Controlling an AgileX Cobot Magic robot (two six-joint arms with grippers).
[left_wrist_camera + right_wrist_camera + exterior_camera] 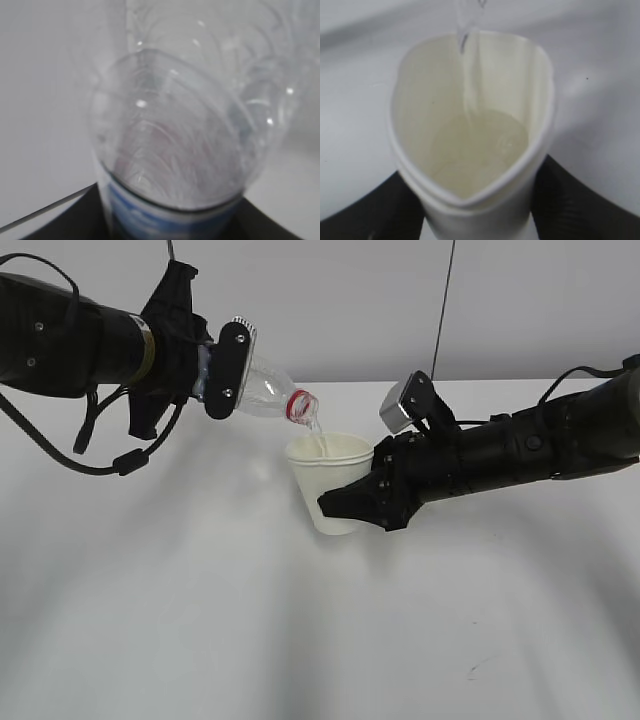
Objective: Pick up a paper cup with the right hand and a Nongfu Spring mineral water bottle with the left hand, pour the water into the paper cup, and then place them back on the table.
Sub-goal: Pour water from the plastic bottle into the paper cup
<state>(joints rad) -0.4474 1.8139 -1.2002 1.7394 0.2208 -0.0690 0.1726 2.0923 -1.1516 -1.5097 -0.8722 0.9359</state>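
Note:
My left gripper (222,368) is shut on the clear water bottle (265,388) and holds it tilted, its red neck ring (300,406) down over the cup. A thin stream of water (318,435) runs from its mouth into the white paper cup (328,480). My right gripper (362,498) is shut on the cup and holds it above the white table (200,620), squeezing its rim out of round. In the right wrist view the cup (470,135) shows water pooled at its bottom (480,145) and the stream (467,60) falling in. The left wrist view is filled by the bottle (185,135).
Black cables (100,455) loop under the left arm. A thin dark cable runs up from the right wrist. The grey block (403,403) sits on the right wrist. Small dark scuff marks (480,665) lie on the table at front right.

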